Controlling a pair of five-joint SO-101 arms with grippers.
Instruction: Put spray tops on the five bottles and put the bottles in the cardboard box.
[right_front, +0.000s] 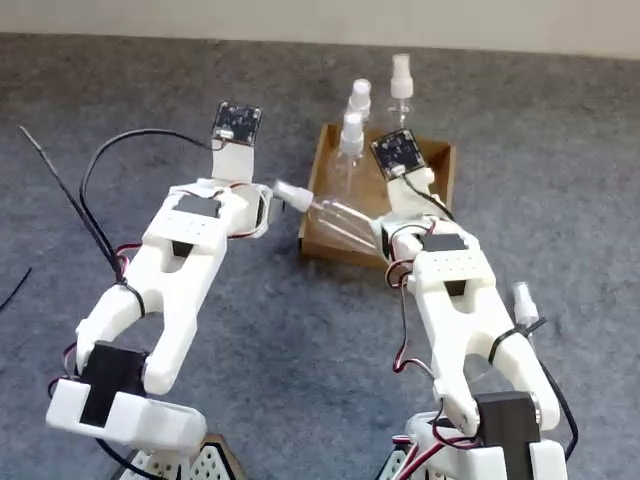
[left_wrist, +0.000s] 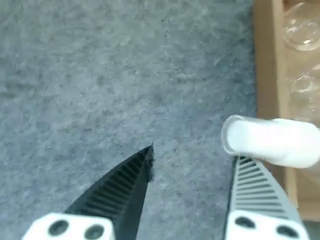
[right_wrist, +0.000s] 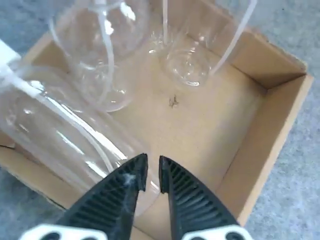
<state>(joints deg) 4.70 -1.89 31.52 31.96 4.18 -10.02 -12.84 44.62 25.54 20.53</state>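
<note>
Sideways, bottle (right_front: 342, 219) across box (right_front: 318, 172) wall, spray top (right_front: 291, 194) toward released left tool (left_wrist: 193, 156), right tool (right_wrist: 152, 167) clenched

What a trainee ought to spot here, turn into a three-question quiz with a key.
1. True or false: the left gripper is shut on the white spray top.
2. How many bottles stand upright inside the cardboard box? A two, B three, C five.
3. Fill in: one bottle is on the table outside the box, beside the ___ arm.
Key: 1 false, its fingers are wide apart; 2 B; 3 right.
</note>
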